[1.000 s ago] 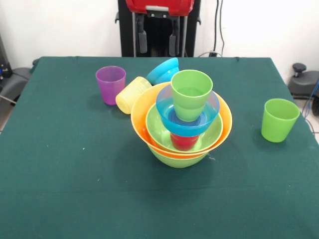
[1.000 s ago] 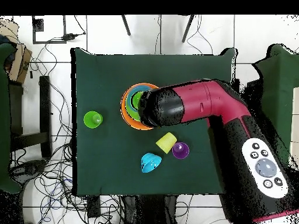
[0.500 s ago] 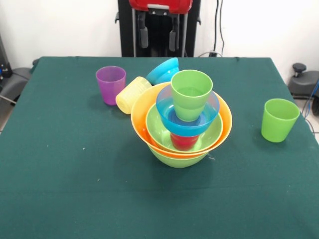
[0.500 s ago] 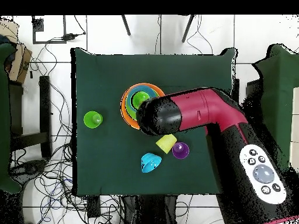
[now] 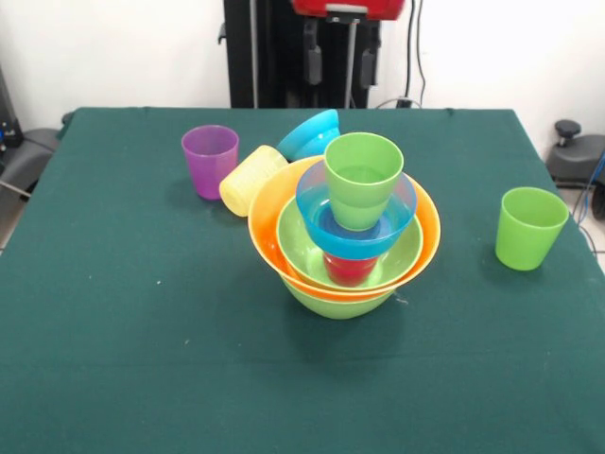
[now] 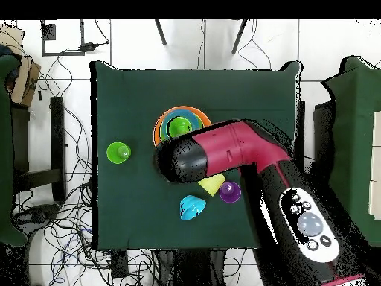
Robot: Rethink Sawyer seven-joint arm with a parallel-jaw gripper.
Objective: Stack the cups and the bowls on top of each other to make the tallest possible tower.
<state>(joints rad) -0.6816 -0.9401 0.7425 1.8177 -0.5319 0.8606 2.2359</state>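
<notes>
At the middle of the green table [image 5: 113,312] stands the tower [image 5: 346,227]: lime green bowl at the bottom [image 5: 336,301], large orange bowl [image 5: 274,213] nested in it, second lime green bowl [image 5: 301,248] inside that, red cup [image 5: 348,269] in the hollow, blue bowl [image 5: 354,222] resting over the red cup, light green cup [image 5: 363,176] upright on top. Six of ten pieces placed, then, by the look of it. Left loose: purple cup [image 5: 210,160] upright toward the far side, ribbed yellow cup [image 5: 250,179] on its side just beside the orange rim, second blue bowl [image 5: 311,134] tipped on edge behind the pile, second light green cup [image 5: 529,227] upright and well apart at one side. Above the middle of the table hangs the claw [image 5: 338,64], drawn up high, fingers spread apart and carrying nothing. Seen from overhead, arm [image 6: 223,153] over the table next to the pile, green cup mouth [image 6: 177,127] clear of it. Probably next: one of the four loose pieces, the upright cups being the easier picks.
</notes>
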